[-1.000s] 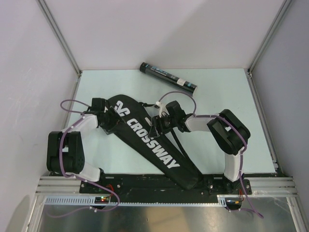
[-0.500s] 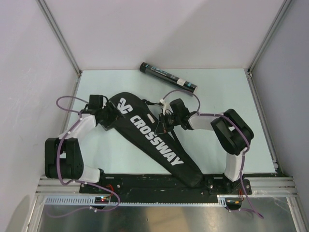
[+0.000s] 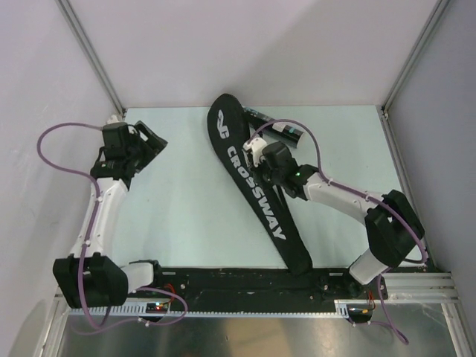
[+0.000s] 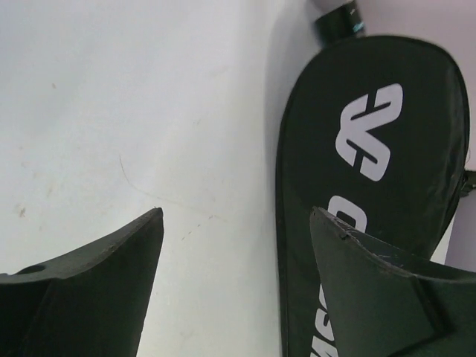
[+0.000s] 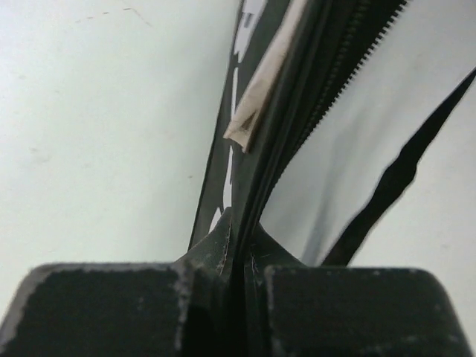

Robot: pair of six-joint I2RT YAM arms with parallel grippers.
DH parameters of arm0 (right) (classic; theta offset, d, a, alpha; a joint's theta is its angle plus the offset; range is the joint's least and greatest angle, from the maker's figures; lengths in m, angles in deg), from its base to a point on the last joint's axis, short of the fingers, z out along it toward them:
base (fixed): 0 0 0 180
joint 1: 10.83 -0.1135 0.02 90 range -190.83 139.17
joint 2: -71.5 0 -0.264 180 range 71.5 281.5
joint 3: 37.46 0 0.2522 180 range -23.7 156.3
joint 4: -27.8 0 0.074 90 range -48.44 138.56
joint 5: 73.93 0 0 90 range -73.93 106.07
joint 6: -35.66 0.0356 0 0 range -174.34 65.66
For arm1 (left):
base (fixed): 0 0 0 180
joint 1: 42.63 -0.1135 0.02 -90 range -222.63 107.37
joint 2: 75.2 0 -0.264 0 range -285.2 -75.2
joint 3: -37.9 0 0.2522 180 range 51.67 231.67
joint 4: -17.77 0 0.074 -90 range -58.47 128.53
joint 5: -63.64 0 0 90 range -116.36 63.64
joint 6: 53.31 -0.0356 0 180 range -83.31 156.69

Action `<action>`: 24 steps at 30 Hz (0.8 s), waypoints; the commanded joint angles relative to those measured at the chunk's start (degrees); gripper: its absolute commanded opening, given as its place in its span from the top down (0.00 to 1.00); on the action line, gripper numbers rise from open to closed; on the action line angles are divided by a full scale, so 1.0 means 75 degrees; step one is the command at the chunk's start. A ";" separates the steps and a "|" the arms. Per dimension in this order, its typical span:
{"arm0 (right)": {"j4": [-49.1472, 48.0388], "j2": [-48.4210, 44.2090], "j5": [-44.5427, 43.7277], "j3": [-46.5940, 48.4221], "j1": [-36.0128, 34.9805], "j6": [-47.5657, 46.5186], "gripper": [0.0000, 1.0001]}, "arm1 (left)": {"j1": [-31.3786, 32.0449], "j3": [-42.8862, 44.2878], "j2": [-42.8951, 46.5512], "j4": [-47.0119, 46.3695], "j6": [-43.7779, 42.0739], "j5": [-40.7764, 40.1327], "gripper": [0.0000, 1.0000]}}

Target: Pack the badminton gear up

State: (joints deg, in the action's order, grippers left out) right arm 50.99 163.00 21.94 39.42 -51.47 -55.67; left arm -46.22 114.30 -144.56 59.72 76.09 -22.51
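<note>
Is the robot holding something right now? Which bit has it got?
Yes. The right tool pinches the black bag by its edge, next to the zipper. The left tool is open and holds nothing.

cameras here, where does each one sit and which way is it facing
top external: above, behind the bases, looking down on the table; left arm and right arm show.
left wrist: on the left arm, facing table and bag past the open left gripper.
right wrist: on the right arm, looking along the right gripper, shut on the bag's zipper edge.
shared: all see the bag; top and left wrist, the tube.
</note>
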 commanded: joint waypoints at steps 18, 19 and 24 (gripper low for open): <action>-0.2053 0.1074 -0.6472 0.0718 -0.3337 -0.5914 1.00 | -0.1169 0.1063 -0.0080 0.0134 0.0876 0.0697 0.15; -0.2118 0.1105 -0.6528 0.0716 -0.3354 -0.6080 1.00 | -0.1195 0.1026 -0.0097 0.0133 0.0888 0.0595 0.15; -0.2369 0.1241 -0.6374 0.0249 -0.3377 -0.6180 1.00 | -0.1375 0.0571 -0.0411 0.0126 0.0985 0.0969 0.16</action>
State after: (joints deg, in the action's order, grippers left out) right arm 40.79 172.29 -22.58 41.80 -76.63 -97.72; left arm -55.29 120.00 -146.29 61.31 81.81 -18.42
